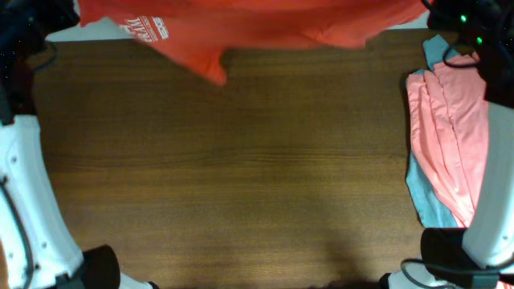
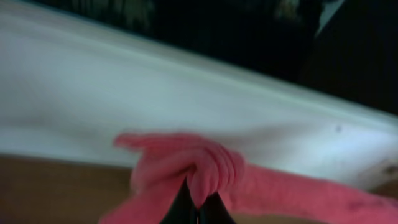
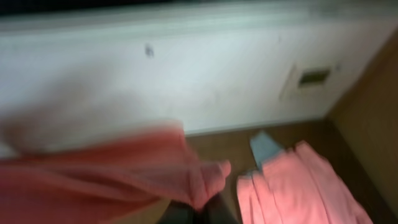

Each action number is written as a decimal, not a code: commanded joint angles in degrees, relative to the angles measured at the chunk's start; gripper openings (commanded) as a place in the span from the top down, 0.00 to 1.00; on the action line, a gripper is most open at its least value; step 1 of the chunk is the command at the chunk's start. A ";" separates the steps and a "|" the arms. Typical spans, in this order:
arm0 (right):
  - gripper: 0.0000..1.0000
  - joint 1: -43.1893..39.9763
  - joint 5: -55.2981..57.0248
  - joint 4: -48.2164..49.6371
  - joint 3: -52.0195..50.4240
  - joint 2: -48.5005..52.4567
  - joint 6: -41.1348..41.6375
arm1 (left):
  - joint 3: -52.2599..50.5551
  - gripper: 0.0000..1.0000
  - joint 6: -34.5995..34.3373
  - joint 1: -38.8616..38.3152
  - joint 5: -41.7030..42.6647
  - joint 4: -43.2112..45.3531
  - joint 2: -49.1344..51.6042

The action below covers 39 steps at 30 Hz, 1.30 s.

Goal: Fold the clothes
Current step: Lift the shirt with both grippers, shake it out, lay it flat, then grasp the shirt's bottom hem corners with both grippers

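A red T-shirt with white print hangs stretched across the far edge of the wooden table, held up at both ends. My left gripper is shut on a bunched fold of the red T-shirt in the left wrist view. My right gripper is shut on the red T-shirt in the right wrist view. In the overhead view both grippers are hidden at the top corners.
A pile of clothes lies at the table's right edge: a pink garment on top of a light blue one; it also shows in the right wrist view. A white wall stands behind the table.
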 commanded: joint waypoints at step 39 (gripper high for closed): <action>0.96 -7.80 3.39 -10.01 -62.16 8.35 3.54 | -54.90 1.00 4.87 -4.61 -22.49 -31.47 12.46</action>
